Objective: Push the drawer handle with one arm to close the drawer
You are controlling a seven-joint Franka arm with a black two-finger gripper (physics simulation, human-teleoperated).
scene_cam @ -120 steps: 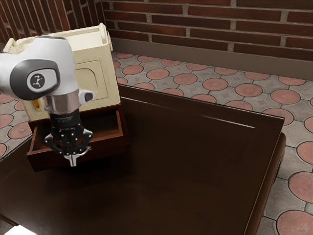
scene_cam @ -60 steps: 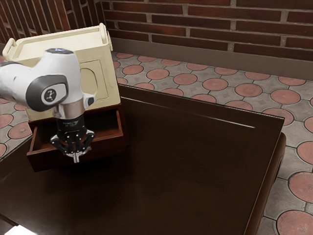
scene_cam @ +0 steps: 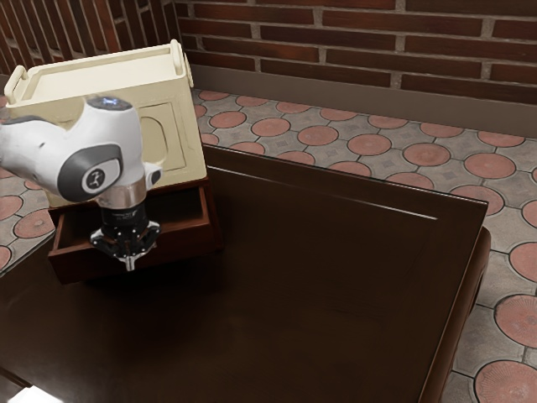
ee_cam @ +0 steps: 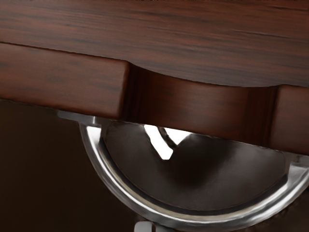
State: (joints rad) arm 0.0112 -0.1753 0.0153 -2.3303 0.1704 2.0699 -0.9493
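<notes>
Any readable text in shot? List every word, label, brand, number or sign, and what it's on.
No legible text.
Dark joint cap: pale logo, too small to read.
Top of the Franka arm: bluish mark, also unreadable.
Drawer and metal handle: none that I can see.

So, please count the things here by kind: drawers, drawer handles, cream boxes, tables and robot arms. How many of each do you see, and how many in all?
Drawer: 1
Drawer handle: 1
Cream box: 1
Table: 1
Robot arm: 1
Total: 5
</notes>
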